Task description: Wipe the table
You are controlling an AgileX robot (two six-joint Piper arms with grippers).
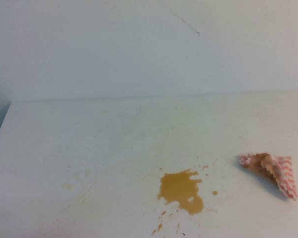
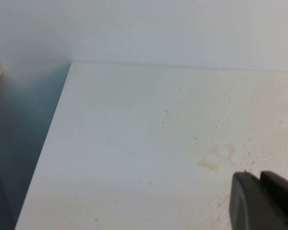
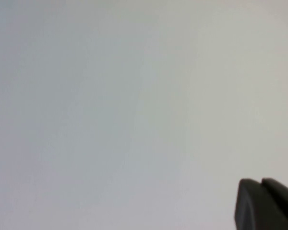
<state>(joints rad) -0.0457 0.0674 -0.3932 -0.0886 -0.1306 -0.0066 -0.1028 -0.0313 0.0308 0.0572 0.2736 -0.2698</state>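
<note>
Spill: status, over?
Left gripper shut, empty, over stained table. Right gripper shut, empty, outside high view. Spill unwiped; cloth lies apart, to its right. Path clear.

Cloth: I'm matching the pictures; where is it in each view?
High view: cloth on the table's right side.
Left wrist view: absent; shut left gripper over the table's left part.
Right wrist view: absent; shut right gripper before a plain surface.
Shared landmark: faint stain, high and left wrist.
</note>
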